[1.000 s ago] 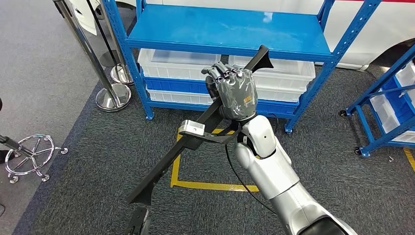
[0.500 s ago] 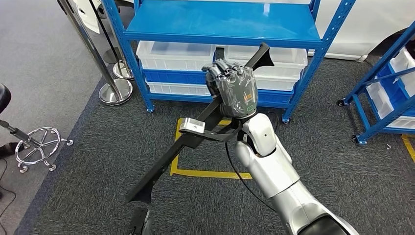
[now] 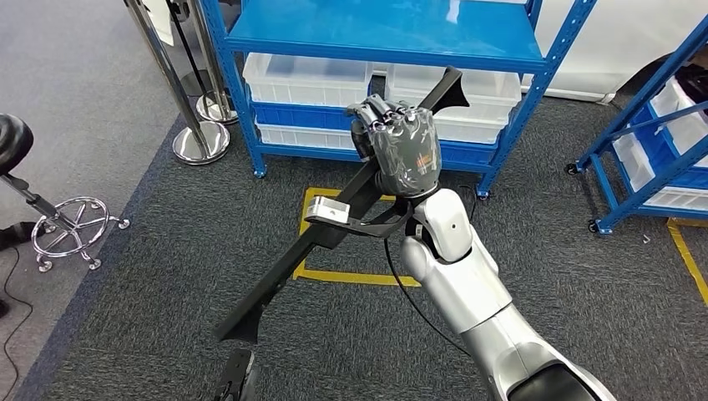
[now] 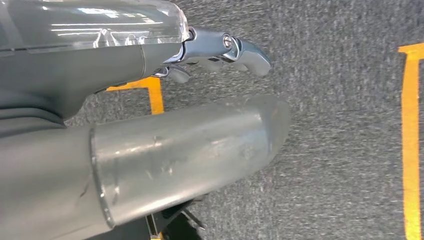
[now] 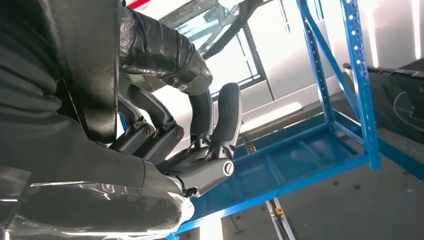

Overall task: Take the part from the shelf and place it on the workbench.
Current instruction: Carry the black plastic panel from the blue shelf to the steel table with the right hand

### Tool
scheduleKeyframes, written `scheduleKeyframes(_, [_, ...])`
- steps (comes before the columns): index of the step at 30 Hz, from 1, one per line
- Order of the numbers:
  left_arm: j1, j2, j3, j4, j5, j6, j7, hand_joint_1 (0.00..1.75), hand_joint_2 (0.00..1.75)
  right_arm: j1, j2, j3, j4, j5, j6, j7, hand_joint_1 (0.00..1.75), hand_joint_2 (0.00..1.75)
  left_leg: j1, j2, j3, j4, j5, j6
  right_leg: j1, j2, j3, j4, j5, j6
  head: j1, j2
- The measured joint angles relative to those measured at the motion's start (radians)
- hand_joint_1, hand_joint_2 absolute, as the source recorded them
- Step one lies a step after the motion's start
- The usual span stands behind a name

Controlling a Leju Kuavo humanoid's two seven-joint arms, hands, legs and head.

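Note:
A long black bar-shaped part with a silver block on it slants from low left up toward the shelf. My right hand grips it near its upper end, in front of the blue shelf. In the right wrist view the fingers wrap around the black part. My left hand hangs over the grey carpet with its thumb out and nothing in it.
White bins sit on the shelf's lower level. Chrome stanchion bases stand at the left, and a wheeled stool is further left. A second blue rack is at the right. Yellow tape marks the floor.
The whole picture has shifted, so the camera has moved; more of the stool shows at the left. My right hand still holds the part in the same way.

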Motion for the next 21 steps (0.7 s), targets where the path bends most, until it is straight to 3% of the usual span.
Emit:
scheduleKeyframes(2, [-0.001, -0.001, 0.000, 0.000, 0.000, 0.000, -0.001, 0.00, 0.00, -0.004, 0.001, 0.000, 0.000, 0.002, 0.000, 0.001, 1.75, 1.75, -0.002, -0.001, -0.018, 0.006, 0.015, -0.011, 0.003, 0.001, 0.090, -0.127, -0.008, -0.007, 0.000, 0.000])
scheduleKeyframes(3, [-0.001, -0.001, 0.000, 0.000, 0.001, 0.000, -0.001, 0.00, 0.00, -0.006, 0.002, 0.001, 0.000, 0.003, 0.000, 0.002, 1.75, 1.75, -0.003, -0.001, -0.022, 0.006, 0.022, -0.017, 0.007, 0.002, 0.110, -0.162, -0.019, -0.012, 0.000, 0.000])
scheduleKeyframes(6, [-0.001, -0.001, 0.000, 0.000, 0.001, 0.000, 0.000, 0.00, 0.00, -0.010, 0.001, 0.001, 0.001, 0.012, 0.000, 0.006, 1.75, 1.75, -0.001, -0.003, -0.029, 0.004, 0.036, -0.036, 0.009, 0.001, 0.103, -0.181, -0.003, -0.033, 0.000, 0.000])
scheduleKeyframes(7, [0.000, -0.001, 0.000, 0.000, 0.000, 0.000, 0.000, 0.00, 0.00, -0.011, 0.002, 0.001, 0.001, 0.015, 0.000, 0.008, 1.75, 1.75, 0.001, -0.004, -0.037, 0.019, 0.017, -0.041, 0.007, -0.001, 0.096, -0.185, 0.008, -0.043, -0.001, 0.000])
scheduleKeyframes(9, [0.000, -0.001, 0.000, 0.000, 0.000, 0.000, 0.001, 0.00, 0.00, -0.014, 0.002, 0.001, 0.001, 0.023, 0.000, 0.011, 1.75, 1.75, 0.003, -0.006, -0.068, 0.110, -0.073, -0.048, 0.006, -0.004, 0.074, -0.189, 0.032, -0.057, -0.001, 0.000])
scheduleKeyframes(11, [0.000, -0.001, 0.000, 0.000, 0.000, 0.000, 0.001, 0.00, 0.00, -0.014, 0.002, 0.001, 0.001, 0.029, 0.000, 0.012, 1.75, 1.75, 0.004, -0.006, -0.099, 0.242, -0.156, -0.054, 0.008, -0.004, 0.043, -0.188, 0.055, -0.062, -0.001, 0.000])
scheduleKeyframes(12, [0.000, -0.001, 0.000, 0.000, 0.000, 0.000, 0.001, 0.00, 0.00, -0.013, 0.001, 0.001, 0.002, 0.032, 0.000, 0.012, 1.75, 1.75, 0.004, -0.006, -0.101, 0.285, -0.167, -0.056, 0.009, -0.004, 0.028, -0.187, 0.067, -0.061, -0.001, 0.000])
scheduleKeyframes(13, [0.000, -0.001, 0.000, 0.000, -0.001, 0.000, 0.001, 0.00, 0.00, -0.012, 0.001, 0.001, 0.002, 0.034, 0.000, 0.011, 1.75, 1.75, 0.004, -0.006, -0.086, 0.293, -0.155, -0.056, 0.010, -0.004, 0.013, -0.186, 0.077, -0.060, -0.002, 0.000])
scheduleKeyframes(14, [-0.001, -0.001, 0.000, 0.000, -0.001, 0.000, 0.001, 0.00, 0.00, -0.012, 0.001, 0.001, 0.001, 0.035, 0.000, 0.009, 1.75, 1.75, 0.004, -0.006, -0.053, 0.266, -0.131, -0.055, 0.010, -0.004, -0.001, -0.184, 0.088, -0.058, -0.002, 0.000])
scheduleKeyframes(16, [-0.004, -0.001, 0.000, 0.000, -0.002, -0.001, 0.001, 0.00, 0.00, -0.013, 0.002, 0.001, 0.001, 0.036, 0.000, 0.004, 1.75, 1.75, 0.001, -0.007, 0.053, 0.134, -0.104, -0.046, 0.012, -0.003, -0.022, -0.180, 0.106, -0.050, -0.002, 0.000])
scheduleKeyframes(18, [-0.008, -0.001, 0.000, 0.000, -0.002, -0.002, 0.001, 0.00, 0.00, -0.013, 0.002, 0.001, 0.000, 0.036, 0.000, -0.001, 1.75, 1.75, -0.003, -0.008, 0.128, 0.021, -0.116, -0.036, 0.013, -0.004, -0.033, -0.178, 0.122, -0.040, -0.001, 0.000])
scheduleKeyframes(19, [-0.009, -0.001, 0.000, 0.000, -0.002, -0.002, 0.001, 0.00, 0.00, -0.013, 0.002, 0.000, 0.000, 0.036, 0.000, -0.003, 1.75, 1.75, -0.006, -0.008, 0.139, -0.003, -0.123, -0.031, 0.013, -0.005, -0.035, -0.180, 0.131, -0.034, -0.001, 0.000])
scheduleKeyframes(21, [-0.009, -0.002, 0.000, 0.000, -0.002, -0.002, 0.002, 0.00, 0.00, -0.014, 0.003, 0.000, 0.000, 0.035, 0.000, -0.006, 1.75, 1.75, -0.005, -0.006, 0.129, -0.013, -0.109, -0.017, 0.012, -0.004, -0.037, -0.186, 0.143, -0.022, -0.002, 0.000])
